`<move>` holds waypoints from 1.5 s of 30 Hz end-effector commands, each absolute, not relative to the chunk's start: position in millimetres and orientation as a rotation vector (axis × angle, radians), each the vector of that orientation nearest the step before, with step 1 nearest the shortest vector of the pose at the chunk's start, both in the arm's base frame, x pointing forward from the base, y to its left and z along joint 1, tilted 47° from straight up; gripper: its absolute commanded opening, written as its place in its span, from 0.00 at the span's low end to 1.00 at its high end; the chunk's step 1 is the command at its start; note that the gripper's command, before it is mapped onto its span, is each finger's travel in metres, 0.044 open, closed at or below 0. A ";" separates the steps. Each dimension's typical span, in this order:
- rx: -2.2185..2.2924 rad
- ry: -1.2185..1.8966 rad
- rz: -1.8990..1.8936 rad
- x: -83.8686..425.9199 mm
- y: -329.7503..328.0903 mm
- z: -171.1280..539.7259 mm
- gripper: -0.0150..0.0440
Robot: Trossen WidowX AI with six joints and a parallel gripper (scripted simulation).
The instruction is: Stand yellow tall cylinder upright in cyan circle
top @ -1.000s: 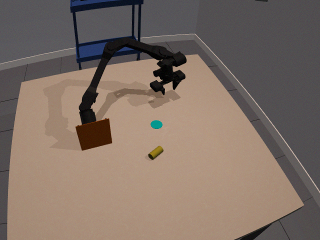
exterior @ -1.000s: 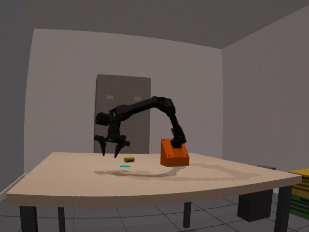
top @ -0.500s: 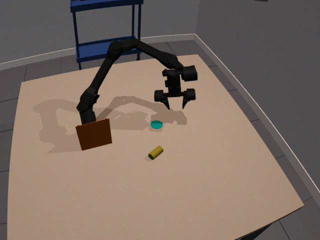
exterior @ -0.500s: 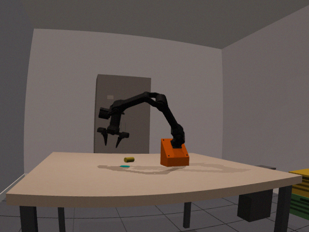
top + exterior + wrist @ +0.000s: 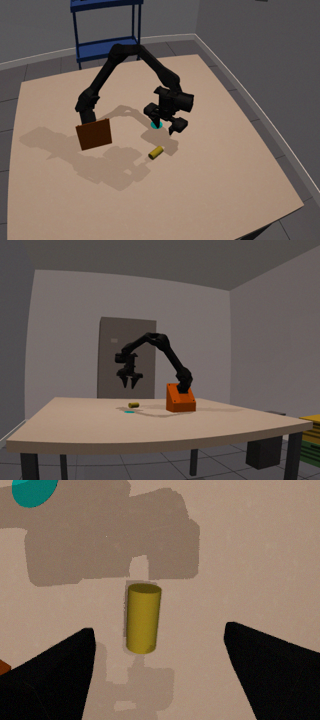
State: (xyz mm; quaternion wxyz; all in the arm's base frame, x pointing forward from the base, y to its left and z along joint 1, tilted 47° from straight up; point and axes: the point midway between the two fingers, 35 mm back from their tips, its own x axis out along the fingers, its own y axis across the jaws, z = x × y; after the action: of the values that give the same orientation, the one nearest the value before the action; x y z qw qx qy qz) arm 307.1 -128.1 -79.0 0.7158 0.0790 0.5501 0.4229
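Observation:
The yellow cylinder (image 5: 155, 152) (image 5: 133, 405) (image 5: 143, 619) lies on its side on the table. In the wrist view its long axis runs nearly up and down the picture. The flat cyan circle (image 5: 160, 125) (image 5: 129, 412) (image 5: 34, 491) lies on the table a short way from the cylinder; it is partly behind a finger in the top view and cut off at the top left of the wrist view. My gripper (image 5: 164, 130) (image 5: 128, 388) (image 5: 160, 635) is open and empty. It points down and hangs well above the table, with the cylinder showing between its fingertips in the wrist view.
The orange base block (image 5: 95, 134) (image 5: 180, 406) of the arm stands on the table (image 5: 193, 186) (image 5: 103, 428). The arm arches high from it to the gripper. Shadows of the arm fall around the cylinder and circle. A blue cart (image 5: 103, 50) stands beyond the table edge.

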 end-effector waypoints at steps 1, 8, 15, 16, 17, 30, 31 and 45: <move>0.273 1.266 0.910 286.2 -134.9 -88.1 0.78; 0.276 1.268 0.907 288.5 -121.4 -103.9 0.78; 0.280 1.265 0.912 287.8 -56.3 -163.7 0.78; 0.280 1.264 0.912 287.5 -54.7 -165.0 0.78; 0.280 1.264 0.912 287.5 -54.7 -165.0 0.78; 0.280 1.264 0.912 287.5 -54.7 -165.0 0.43; 0.280 1.264 0.912 287.5 -54.7 -165.0 0.43; 0.277 1.266 0.908 290.7 -78.8 -145.2 0.43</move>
State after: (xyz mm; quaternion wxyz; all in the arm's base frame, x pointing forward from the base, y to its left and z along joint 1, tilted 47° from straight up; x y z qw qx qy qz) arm 288.0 -69.1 -152.6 0.6998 0.1297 0.5707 0.4096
